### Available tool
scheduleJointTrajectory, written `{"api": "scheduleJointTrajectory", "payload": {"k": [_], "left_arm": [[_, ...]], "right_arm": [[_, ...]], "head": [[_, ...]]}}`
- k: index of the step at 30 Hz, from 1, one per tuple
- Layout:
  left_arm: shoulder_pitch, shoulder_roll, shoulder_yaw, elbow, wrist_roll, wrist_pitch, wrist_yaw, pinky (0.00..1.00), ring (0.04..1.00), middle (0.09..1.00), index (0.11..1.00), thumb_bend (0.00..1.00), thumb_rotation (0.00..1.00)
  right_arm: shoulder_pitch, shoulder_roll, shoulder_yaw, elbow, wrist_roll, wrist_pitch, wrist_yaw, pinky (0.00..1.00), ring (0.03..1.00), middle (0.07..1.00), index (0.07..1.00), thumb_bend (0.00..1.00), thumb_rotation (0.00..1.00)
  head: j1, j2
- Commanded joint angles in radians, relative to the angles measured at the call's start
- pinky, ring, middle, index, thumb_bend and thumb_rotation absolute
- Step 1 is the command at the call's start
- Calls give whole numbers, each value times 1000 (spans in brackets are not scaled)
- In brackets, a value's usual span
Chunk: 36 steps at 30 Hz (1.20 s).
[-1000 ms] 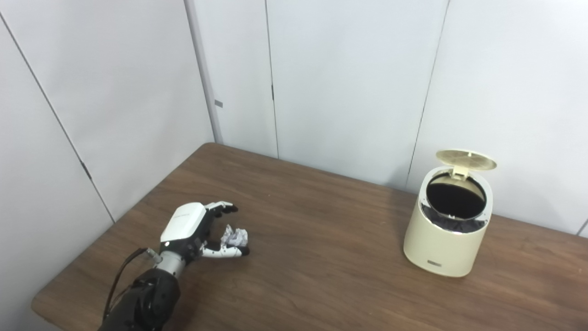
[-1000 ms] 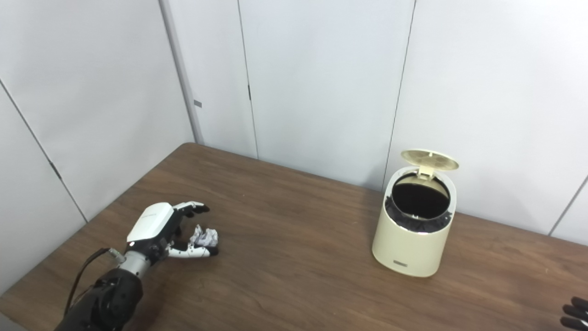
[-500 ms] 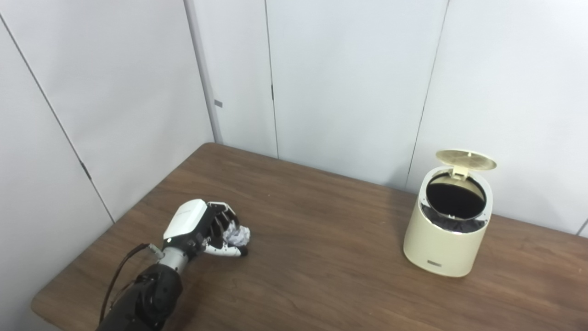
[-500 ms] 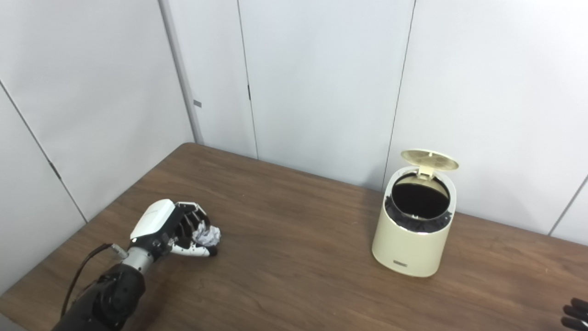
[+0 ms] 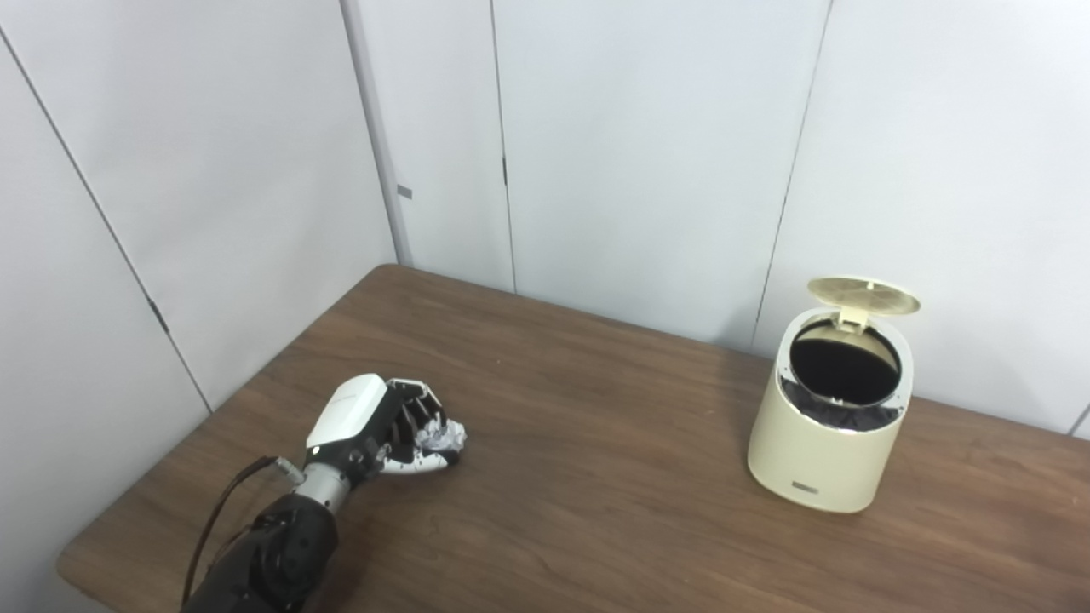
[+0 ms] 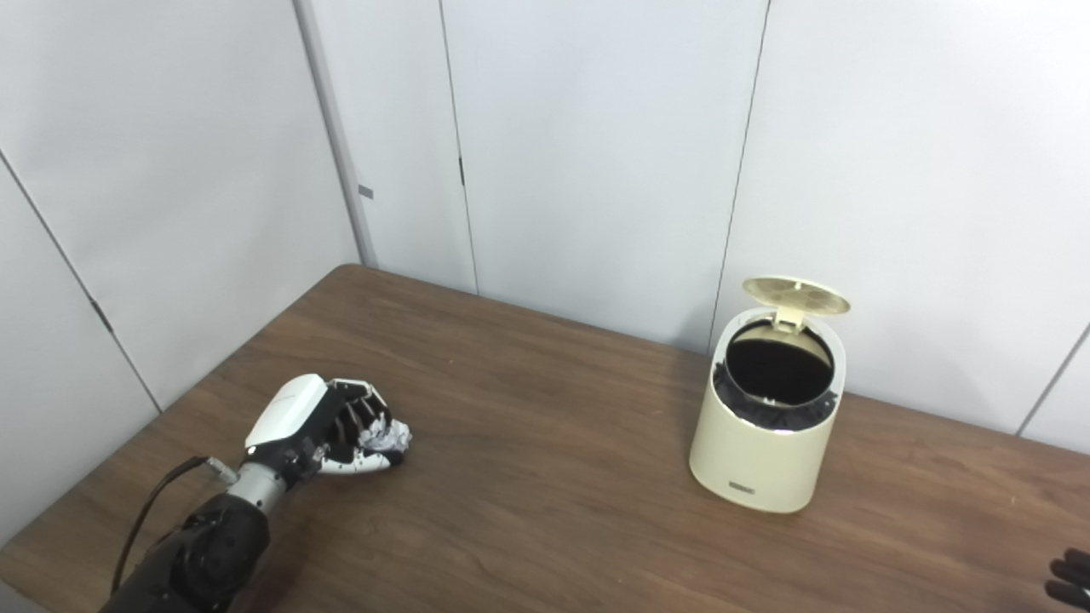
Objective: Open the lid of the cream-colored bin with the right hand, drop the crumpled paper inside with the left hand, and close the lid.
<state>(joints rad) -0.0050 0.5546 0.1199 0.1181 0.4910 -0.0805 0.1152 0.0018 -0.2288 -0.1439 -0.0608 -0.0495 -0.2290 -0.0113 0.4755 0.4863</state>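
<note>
White and crumpled, the paper (image 5: 444,438) sits low over the left part of the brown bench (image 5: 596,477), wrapped by the curled fingers (image 5: 413,417) and thumb of the left hand (image 5: 375,426), which is closed around it. Well apart to the right stands the cream-colored bin (image 5: 830,426), upright near the wall, its round lid (image 5: 863,295) tipped up at the back and the dark inside showing. Of the right hand (image 6: 1069,577) only dark fingertips show at the right eye view's bottom right corner, so I cannot tell how it is set.
</note>
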Motion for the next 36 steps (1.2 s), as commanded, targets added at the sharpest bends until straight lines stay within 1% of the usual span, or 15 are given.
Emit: {"api": "scheduleJointTrajectory", "payload": {"k": [1,4,7,11,19,22,26,29,31,32,33,35,36], "left_arm": [[6,2,-6,5,-15,-32,4,222,422,477,494,502,0],[2,1,-4,9,-26,-57,15,186,428,474,492,502,0],[-1,-1,0,1,-36,-59,16,152,434,476,486,501,0],[-9,-2,0,-15,-35,-84,26,141,434,476,486,501,0],[-46,-18,-1,-153,-16,-59,-6,151,434,481,482,502,0],[-69,-19,-3,-196,-24,-66,-28,150,433,480,484,501,0],[-109,-16,-9,-206,-31,-102,-46,160,432,478,485,501,0],[-135,-15,-14,-183,-35,-140,-48,165,434,479,484,502,0],[-158,-16,-23,-178,-28,-162,-49,171,433,478,485,502,0],[-170,-18,-28,-178,-29,-168,-54,168,434,478,484,502,0],[-184,-22,-36,-192,-29,-166,-64,167,434,478,484,502,0],[-211,-30,-49,-215,-26,-149,-86,154,433,478,485,502,0],[-224,-35,-56,-229,-26,-139,-98,152,432,478,485,502,0]], "right_arm": [[-15,-3,-7,-41,7,-9,-3,455,697,724,721,1000,850],[-15,-2,-5,-41,11,-8,0,465,697,729,724,1000,845],[-17,0,-4,-36,1,-13,-4,478,712,735,734,1000,851],[-19,4,-2,-35,-9,-17,-7,488,714,738,741,1000,855],[-22,16,5,-24,-28,-33,-13,511,728,755,757,1000,864],[-21,23,6,-29,-42,-16,-16,525,742,764,764,1000,873],[-27,34,12,-19,-59,-20,-21,552,753,778,782,1000,880],[-27,42,17,-21,-67,-19,-27,595,778,789,797,1000,879],[-28,46,21,-17,-76,-34,-32,613,785,793,804,1000,877],[-28,49,24,-17,-82,-39,-35,626,789,796,810,990,876],[-26,47,30,-17,-65,-46,-24,635,794,799,815,979,876],[-23,48,39,-18,-28,-52,-7,762,860,840,865,874,841],[-22,51,42,-19,-15,-51,-3,788,872,848,874,834,822]], "head": [[-1,0],[-3,-2],[-7,-3],[-15,-5],[-36,-13],[-52,-17],[-85,-24],[-110,-26],[-122,-26],[-134,-28],[-139,-29],[-163,-32],[-175,-33]]}}
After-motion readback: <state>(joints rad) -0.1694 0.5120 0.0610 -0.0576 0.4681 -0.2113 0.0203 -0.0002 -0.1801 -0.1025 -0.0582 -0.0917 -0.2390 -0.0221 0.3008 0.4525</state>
